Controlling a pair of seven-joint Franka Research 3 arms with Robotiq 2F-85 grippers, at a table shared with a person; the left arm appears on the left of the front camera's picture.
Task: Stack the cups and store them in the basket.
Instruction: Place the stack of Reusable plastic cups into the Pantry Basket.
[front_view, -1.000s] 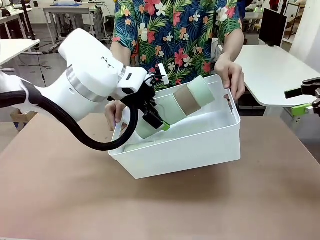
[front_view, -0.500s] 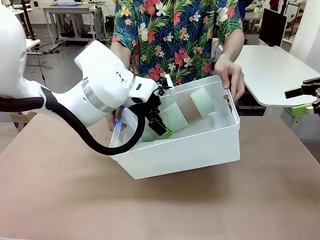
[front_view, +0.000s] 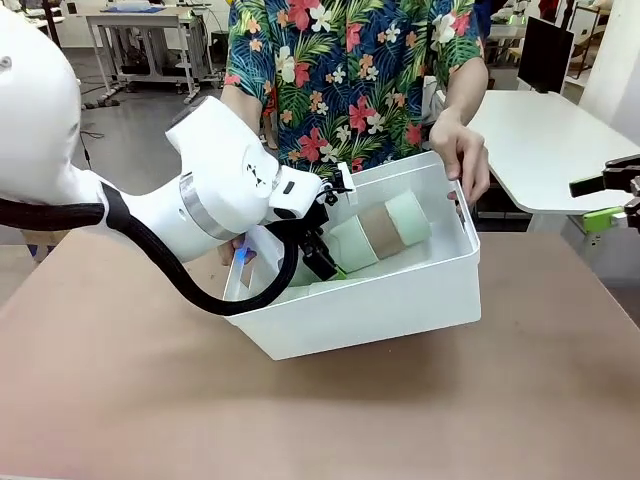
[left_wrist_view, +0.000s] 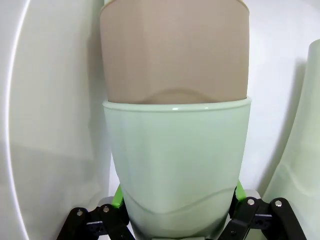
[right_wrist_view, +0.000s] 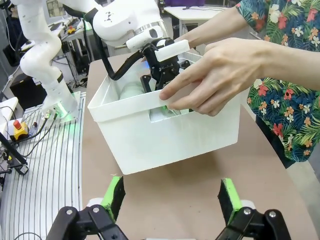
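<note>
A stack of cups lies slanted inside the white basket (front_view: 390, 305): a mint cup (front_view: 350, 243), then a brown cup (front_view: 378, 228), then another mint one (front_view: 408, 217). My left gripper (front_view: 322, 262) is shut on the lowest mint cup (left_wrist_view: 177, 170), green pads on both its sides, with the brown cup (left_wrist_view: 175, 55) nested above. Part of another mint cup (left_wrist_view: 300, 150) shows beside the stack. A person tilts the basket (right_wrist_view: 165, 130) toward me. My right gripper (right_wrist_view: 170, 197) hangs open and holds nothing, short of the basket; it also appears at the table's far right (front_view: 605, 200).
The person's hand (front_view: 462, 150) grips the basket's far right rim, and the other hand is behind my left arm at the left rim. The basket rests on a brown tabletop (front_view: 150, 400). A white table (front_view: 560, 130) stands at the back right.
My left gripper has carried the cup stack lower and deeper into the basket, and its arm has shifted right. The right gripper has not moved.
</note>
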